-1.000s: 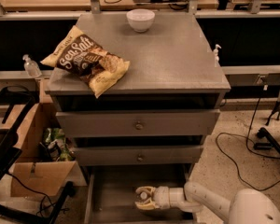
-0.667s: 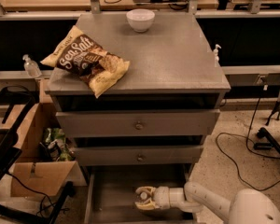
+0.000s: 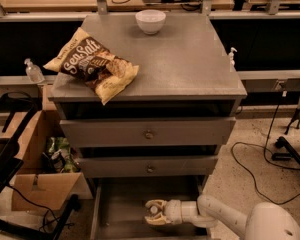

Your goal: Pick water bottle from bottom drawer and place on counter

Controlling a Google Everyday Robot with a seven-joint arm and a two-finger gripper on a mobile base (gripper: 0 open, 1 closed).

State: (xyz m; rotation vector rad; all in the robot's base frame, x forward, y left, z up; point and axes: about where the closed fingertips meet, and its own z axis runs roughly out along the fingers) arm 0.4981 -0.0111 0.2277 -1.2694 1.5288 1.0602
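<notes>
The bottom drawer (image 3: 119, 210) is pulled open at the foot of the grey cabinet. My gripper (image 3: 153, 212) reaches into it from the right, low over the drawer floor. Its pale fingers (image 3: 158, 204) curl around the water bottle (image 3: 153, 210), of which only the white cap and a bit of clear body show. The bottle stands in the middle of the drawer, apart from the walls. The counter (image 3: 190, 59) is the grey slab on top of the cabinet, well above the gripper.
A Sea Salt chip bag (image 3: 92, 66) lies on the counter's left front and a white bowl (image 3: 150, 21) at its back. Two shut drawer fronts (image 3: 148, 133) overhang the open drawer. A cardboard box (image 3: 40, 189) stands at left; cables (image 3: 260, 164) lie at right.
</notes>
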